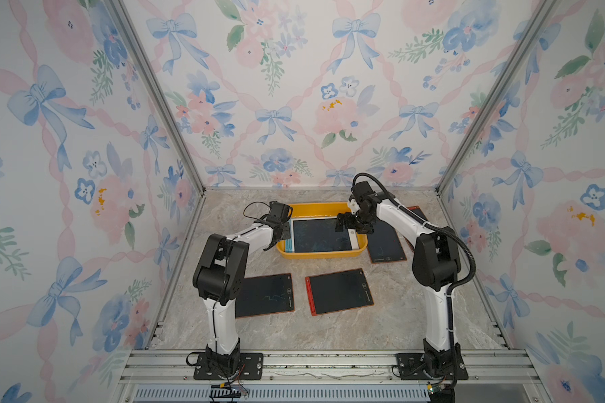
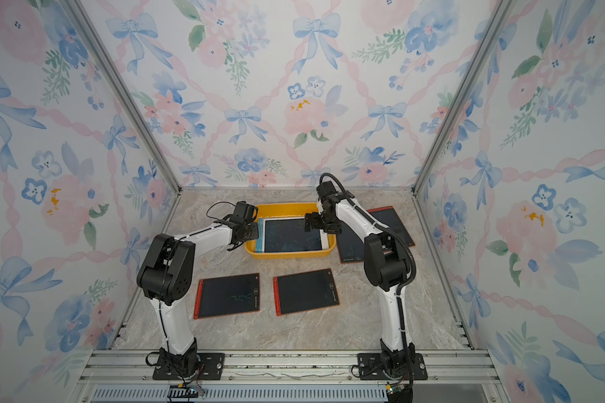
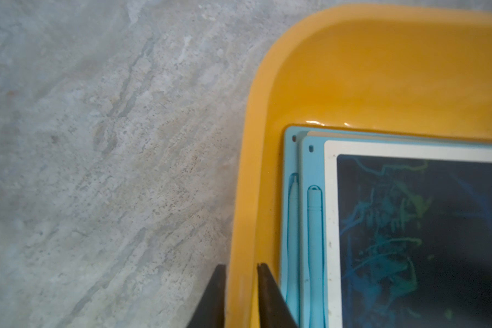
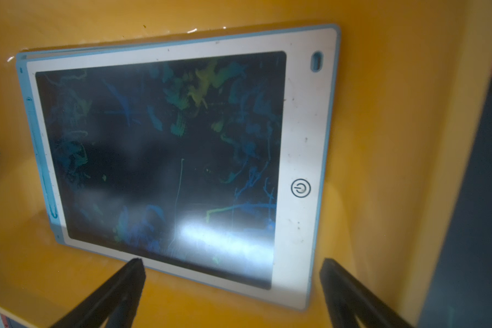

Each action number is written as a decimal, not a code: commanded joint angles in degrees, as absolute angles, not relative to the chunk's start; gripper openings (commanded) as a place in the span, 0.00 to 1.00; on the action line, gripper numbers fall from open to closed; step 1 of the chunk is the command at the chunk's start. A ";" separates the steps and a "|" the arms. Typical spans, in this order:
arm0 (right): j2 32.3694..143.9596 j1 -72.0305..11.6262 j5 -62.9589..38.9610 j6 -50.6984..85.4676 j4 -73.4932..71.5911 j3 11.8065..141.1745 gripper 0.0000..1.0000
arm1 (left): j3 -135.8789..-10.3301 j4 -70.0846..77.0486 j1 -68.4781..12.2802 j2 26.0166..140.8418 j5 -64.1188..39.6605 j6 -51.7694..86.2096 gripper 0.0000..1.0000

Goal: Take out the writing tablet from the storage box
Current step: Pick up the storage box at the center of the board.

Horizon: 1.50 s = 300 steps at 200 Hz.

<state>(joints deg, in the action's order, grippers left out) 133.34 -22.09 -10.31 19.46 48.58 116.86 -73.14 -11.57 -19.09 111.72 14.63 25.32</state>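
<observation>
The writing tablet (image 4: 159, 159), white-framed with a scribbled dark screen, lies flat in the storage box (image 1: 315, 254), on top of another blue tablet (image 3: 313, 170) whose edge shows beneath it. The right gripper (image 4: 232, 265) hangs just over its near edge with jaws spread wide, one finger by the frame's border, the other out past the corner with the power button; it holds nothing. The left gripper (image 3: 240, 268) sits at the box's side, its jaws closed onto the rim, apparently to steady it. Out on the table (image 1: 329, 335) four loose tablets (image 2: 229, 296) lie flat, two in front of the box and two to its right. The job looks partly done: these are out, while the top tablet and the one under it are not yet lifted
</observation>
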 commanded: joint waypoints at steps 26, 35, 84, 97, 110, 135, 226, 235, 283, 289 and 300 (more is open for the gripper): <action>131.46 -21.36 -9.65 19.86 49.52 117.04 0.99 | -74.44 -12.65 -19.34 112.29 15.35 26.28 0.00; 131.49 -21.44 -9.16 19.86 50.17 117.59 0.99 | -74.53 -12.66 -19.23 112.28 14.62 26.62 0.00; 132.80 -22.05 -5.50 18.47 54.02 122.04 0.99 | -75.69 -12.53 -18.55 111.44 9.51 27.97 0.00; 133.31 -22.52 -4.30 18.03 55.10 123.54 0.99 | -75.91 -12.39 -17.95 110.93 7.03 28.84 0.00; 133.97 -22.94 -3.40 17.76 56.18 125.30 0.99 | -76.19 -12.30 -17.33 110.48 4.86 29.47 0.00; 135.86 -23.68 -2.47 17.49 58.40 128.93 0.99 | -75.85 -10.92 -15.34 109.56 -1.85 31.75 0.00; 137.67 -24.11 -1.73 17.28 60.46 131.73 0.99 | -71.32 -4.64 -11.06 106.62 -11.86 36.19 0.00; 137.55 -24.10 -1.54 17.18 60.60 131.93 0.99 | -69.76 -2.61 -10.56 106.07 -13.03 37.35 0.00; 137.82 -24.41 -0.86 17.05 61.30 133.05 0.99 | -62.51 9.41 -9.84 103.61 -17.68 41.94 0.00; 137.90 -24.57 -0.81 17.05 61.24 132.99 0.99 | -62.30 9.74 -9.80 103.51 -17.44 41.97 0.00; 137.98 -24.89 -0.71 17.02 61.17 133.00 0.99 | -62.19 9.71 -9.93 103.50 -17.31 41.74 0.00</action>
<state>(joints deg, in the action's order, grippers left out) 136.11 -23.79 -1.65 17.72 59.40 131.41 -62.41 1.32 -10.02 106.76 -10.52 36.71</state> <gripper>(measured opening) 0.987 0.089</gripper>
